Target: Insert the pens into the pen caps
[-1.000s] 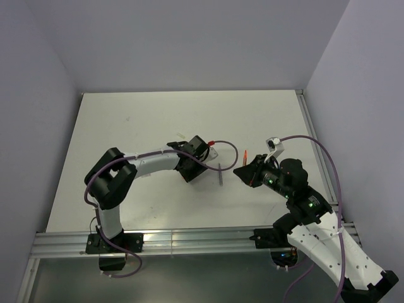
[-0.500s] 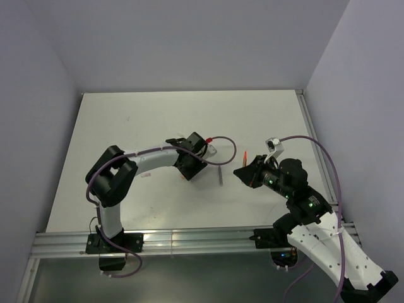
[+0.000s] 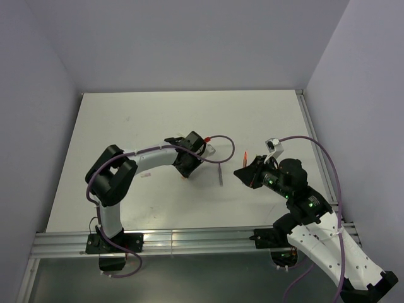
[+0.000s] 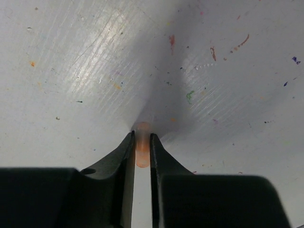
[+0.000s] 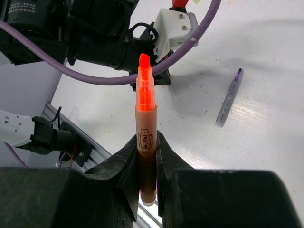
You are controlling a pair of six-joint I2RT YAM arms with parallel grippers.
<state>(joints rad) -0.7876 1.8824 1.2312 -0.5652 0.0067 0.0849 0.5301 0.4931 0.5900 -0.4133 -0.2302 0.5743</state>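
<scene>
My left gripper [image 4: 141,137] is shut on the orange pen cap [image 4: 142,148], its tip close over the white table [image 4: 71,71]. In the top view this gripper [image 3: 184,170] sits mid-table with the cap [image 3: 184,176] just showing. My right gripper [image 5: 146,138] is shut on the orange-red pen [image 5: 145,114], bare tip pointing away from me. In the top view it [image 3: 242,172] holds the pen [image 3: 245,156] above the table, right of the left gripper. The dark purple-grey pen [image 3: 219,173] lies flat between the grippers and shows in the right wrist view [image 5: 229,97]. The pink cap lies left of the left gripper, and a bit of the yellow-green cap shows behind that gripper.
The left arm's wrist and purple cable [image 5: 109,42] fill the far side of the right wrist view. A metal rail [image 3: 189,240] runs along the near table edge. Walls close the table at the back and both sides.
My left gripper has turned and shifted a little left and down toward the table with the orange cap. The right arm with the orange-red pen has barely moved.
</scene>
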